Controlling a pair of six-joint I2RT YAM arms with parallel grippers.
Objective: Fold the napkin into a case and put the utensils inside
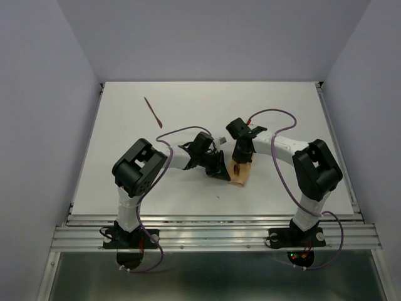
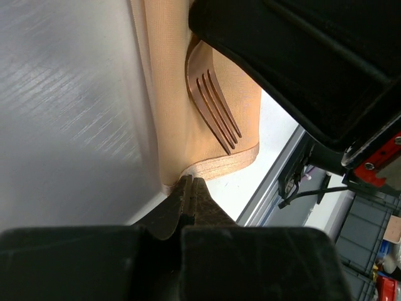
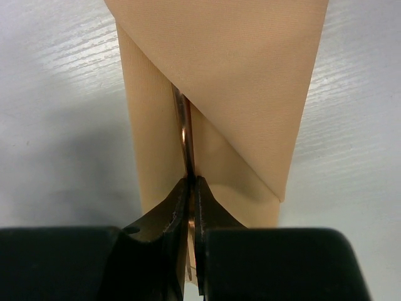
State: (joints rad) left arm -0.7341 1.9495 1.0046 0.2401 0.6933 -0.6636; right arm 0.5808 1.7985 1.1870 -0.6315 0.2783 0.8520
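Table (image 1: 282, 106) bears the case (image 1: 241, 175) at mid-front, between both arms. Left fingers (image 2: 188, 189) are pressed together at the case's corner, apparently to steady it; whether cloth is nipped cannot be told. Right fingers (image 3: 182, 195) are clamped on the fork (image 2: 216, 113), its handle running into the fold, tines outside. The plain utensil (image 1: 152, 110) lies well apart, far left.
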